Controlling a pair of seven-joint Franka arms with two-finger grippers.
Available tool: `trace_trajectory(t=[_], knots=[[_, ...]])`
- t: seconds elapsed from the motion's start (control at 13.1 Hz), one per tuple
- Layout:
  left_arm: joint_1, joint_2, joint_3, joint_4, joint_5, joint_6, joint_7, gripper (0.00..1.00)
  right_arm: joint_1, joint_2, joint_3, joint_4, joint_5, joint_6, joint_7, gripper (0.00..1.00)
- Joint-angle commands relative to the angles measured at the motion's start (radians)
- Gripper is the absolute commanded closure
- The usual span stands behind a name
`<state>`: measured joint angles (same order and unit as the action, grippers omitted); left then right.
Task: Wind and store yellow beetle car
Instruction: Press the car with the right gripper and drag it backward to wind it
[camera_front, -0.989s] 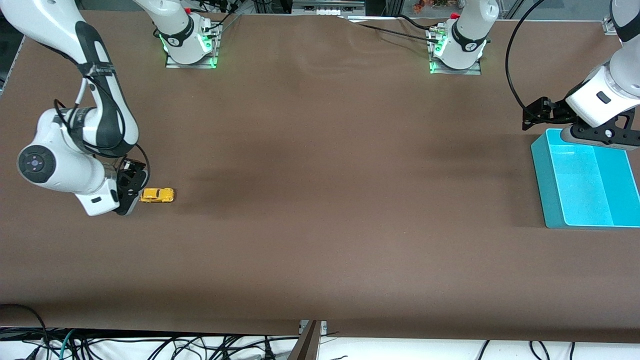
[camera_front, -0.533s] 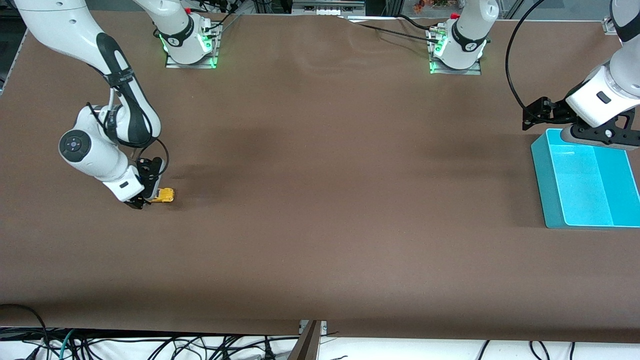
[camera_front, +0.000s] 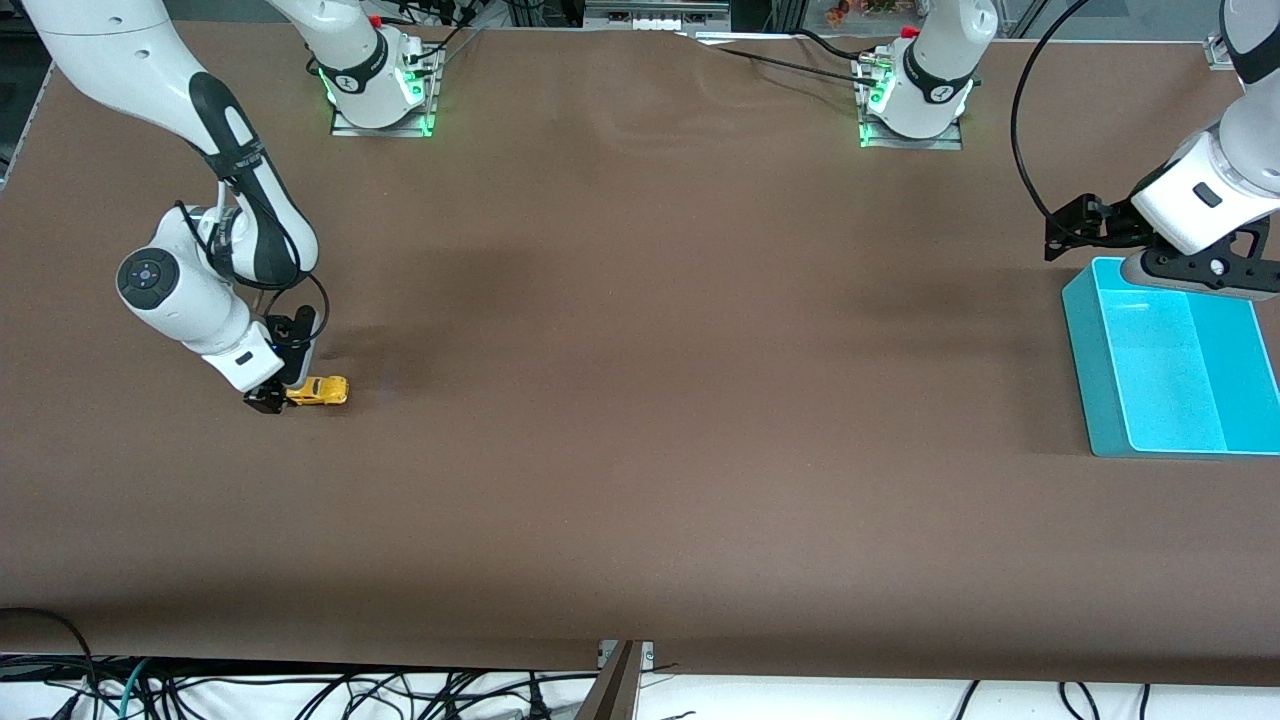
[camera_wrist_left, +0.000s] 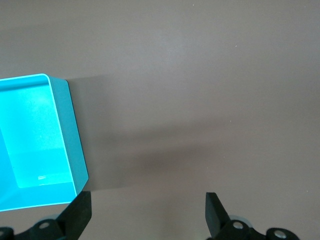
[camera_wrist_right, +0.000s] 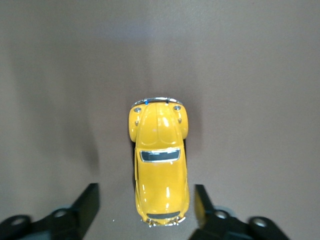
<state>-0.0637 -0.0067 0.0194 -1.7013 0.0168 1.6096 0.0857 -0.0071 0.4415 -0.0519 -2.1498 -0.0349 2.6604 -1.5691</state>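
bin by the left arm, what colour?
Turquoise all over, the bin shows best in the front view.

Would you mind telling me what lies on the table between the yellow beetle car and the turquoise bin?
Nothing: in the front view the brown table is bare from the yellow beetle car to the turquoise bin.

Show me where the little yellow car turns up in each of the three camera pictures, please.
Front view: the yellow beetle car sits on the table toward the right arm's end, at the right gripper.
Left wrist view: not in it; only the turquoise bin and the bare tabletop.
Right wrist view: in the middle, its rear between the open fingers.
Shared landmark: the brown tabletop.
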Motion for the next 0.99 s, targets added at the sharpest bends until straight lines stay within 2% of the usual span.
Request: trace_trajectory(t=[0.0,0.23,0.46,0.68,0.91], knots=[[0.005,0.011,-0.001,0.028,-0.028,-0.017,0.000,0.00,-0.010,-0.003,0.009,-0.015,0.004,0.023,-0.034,0.67],[0.005,0.010,-0.001,0.028,-0.028,-0.017,0.000,0.00,-0.011,0.002,0.009,-0.013,0.007,0.023,-0.034,0.78],[0.005,0.011,-0.001,0.028,-0.028,-0.017,0.000,0.00,-0.039,0.034,0.009,-0.009,0.009,0.024,-0.043,0.77],[0.005,0.010,-0.001,0.028,-0.028,-0.017,0.000,0.00,-0.134,0.092,0.010,0.031,0.010,0.030,-0.155,0.77],[0.005,0.011,-0.001,0.028,-0.028,-0.017,0.000,0.00,-0.269,0.178,0.020,0.123,0.012,0.029,-0.281,0.76]])
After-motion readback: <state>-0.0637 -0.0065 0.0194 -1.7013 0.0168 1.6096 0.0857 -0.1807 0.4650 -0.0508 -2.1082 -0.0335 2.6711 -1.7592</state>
